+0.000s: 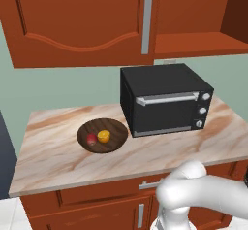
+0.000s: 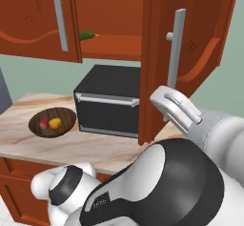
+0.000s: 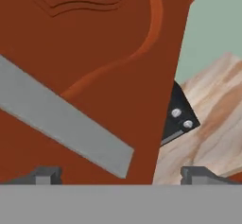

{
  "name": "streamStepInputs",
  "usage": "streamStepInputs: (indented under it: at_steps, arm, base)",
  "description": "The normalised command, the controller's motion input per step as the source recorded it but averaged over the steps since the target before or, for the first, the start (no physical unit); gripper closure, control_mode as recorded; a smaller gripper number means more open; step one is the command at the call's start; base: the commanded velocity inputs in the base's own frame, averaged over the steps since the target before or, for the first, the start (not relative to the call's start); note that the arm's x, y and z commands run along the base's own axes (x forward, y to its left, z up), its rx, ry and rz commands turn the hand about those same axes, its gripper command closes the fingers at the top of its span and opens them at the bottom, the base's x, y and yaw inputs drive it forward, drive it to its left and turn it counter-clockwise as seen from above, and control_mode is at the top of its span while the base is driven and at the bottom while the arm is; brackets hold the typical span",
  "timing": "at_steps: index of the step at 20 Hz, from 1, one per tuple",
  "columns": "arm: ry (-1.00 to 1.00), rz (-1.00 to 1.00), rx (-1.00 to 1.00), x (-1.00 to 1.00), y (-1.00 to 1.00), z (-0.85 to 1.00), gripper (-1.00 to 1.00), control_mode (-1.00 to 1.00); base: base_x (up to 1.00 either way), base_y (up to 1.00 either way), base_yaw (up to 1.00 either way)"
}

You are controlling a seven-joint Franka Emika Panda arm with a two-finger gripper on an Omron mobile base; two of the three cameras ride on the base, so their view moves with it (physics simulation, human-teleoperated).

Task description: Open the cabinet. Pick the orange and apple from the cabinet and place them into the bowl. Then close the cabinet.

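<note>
Since the orange (image 1: 103, 136) and apple (image 1: 91, 139) already lie side by side in the bowl (image 1: 114, 144) on the desk (image 1: 58, 161), left of the black microwave (image 1: 164, 98), only closing seems left: the cabinet (image 2: 190, 39) has its right door swung out. The fingers (image 3: 47, 175) stand released, spread apart just before that door's grey bar handle (image 2: 176, 48), probably to push it shut. No brand or writing is legible anywhere.

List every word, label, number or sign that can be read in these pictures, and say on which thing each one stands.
None can be read.
Microwave: three round knobs on its front, with no marks that show.
Cabinet doors: carved curved lines only, no letters.
Bowl, apple, orange: no label.
</note>
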Motion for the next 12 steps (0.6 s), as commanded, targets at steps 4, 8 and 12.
streamStepInputs:
  at_steps: [4,8,12]
  arm:
    - [-0.08,0.0,0.3,1.0,0.36,-0.42,-1.0,-1.0]
    - [-0.05,0.0,0.27,1.0,0.52,-0.54,-1.0,-1.0]
    - [-0.03,-0.02,0.24,1.0,0.73,-0.61,-1.0,-1.0]
  base:
    - [0.0,0.0,0.0]
    - [0.0,0.0,0.0]
    - [0.0,0.0,0.0]
